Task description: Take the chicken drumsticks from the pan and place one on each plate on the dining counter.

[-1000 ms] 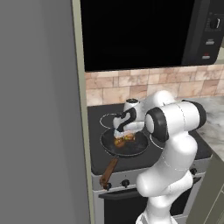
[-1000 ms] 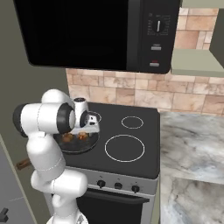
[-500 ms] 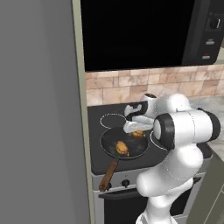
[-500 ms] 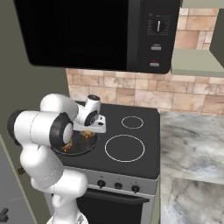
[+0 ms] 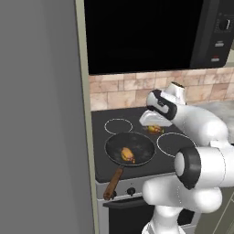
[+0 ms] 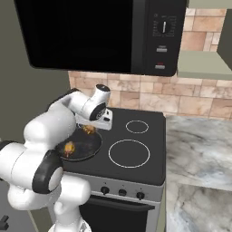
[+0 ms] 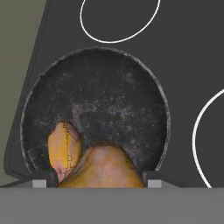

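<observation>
Your hand (image 5: 154, 129) is lifted above the stove (image 5: 137, 114) and its two fingers are clamped on one chicken drumstick (image 7: 105, 168). That drumstick hangs in the air just past the rim of the pan (image 5: 139, 144). The other chicken drumstick (image 5: 126, 154) lies inside the black pan, near its middle. The pan sits on the front left ring of the stove, and its brown handle (image 5: 113, 183) sticks out over the front edge.

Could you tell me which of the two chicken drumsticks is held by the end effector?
The drumstick raised above the stove, between the end effector's fingers; the other drumstick lies in the pan.
</observation>
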